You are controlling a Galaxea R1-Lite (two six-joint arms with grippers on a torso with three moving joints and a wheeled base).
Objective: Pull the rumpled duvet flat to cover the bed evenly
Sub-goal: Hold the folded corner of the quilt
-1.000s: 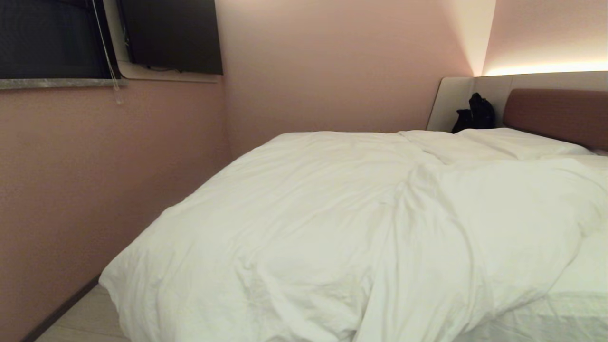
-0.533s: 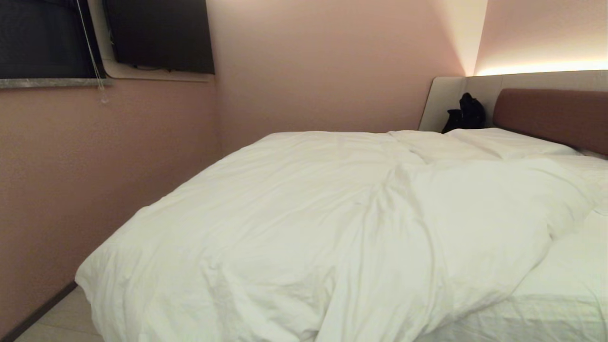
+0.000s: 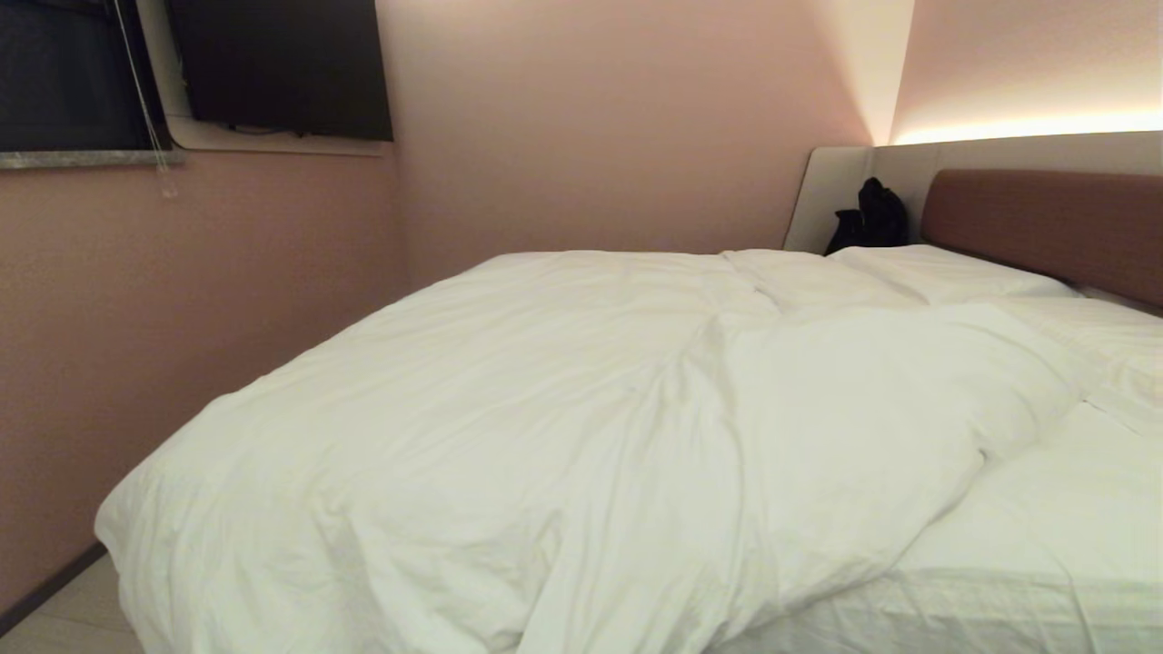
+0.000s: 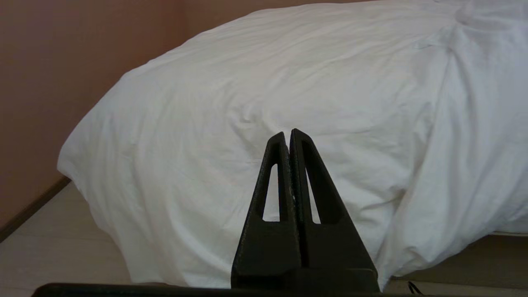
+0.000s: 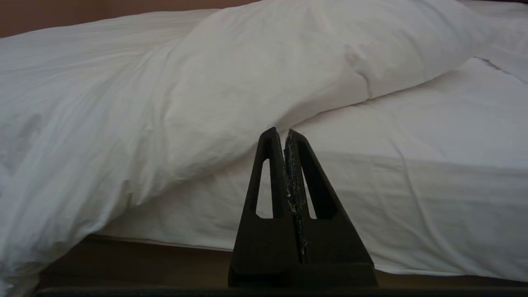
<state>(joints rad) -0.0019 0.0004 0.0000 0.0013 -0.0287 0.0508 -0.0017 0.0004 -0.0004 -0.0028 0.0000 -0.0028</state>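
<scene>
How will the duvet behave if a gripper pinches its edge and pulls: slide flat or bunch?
Likely floppy: the duvet lies in soft folds and droops over the bed edge. Probably bunches toward the pinch instead of sliding whole. Its puffy bulk suggests drag on the sheet.

The whole head view has slid leftward: the camera has swung right. More bare sheet (image 3: 1045, 536) of the bed (image 3: 1036, 218) shows beside the duvet (image 3: 545, 409) (itself unmoved), and the black bag (image 3: 868, 218) sits further left.
</scene>
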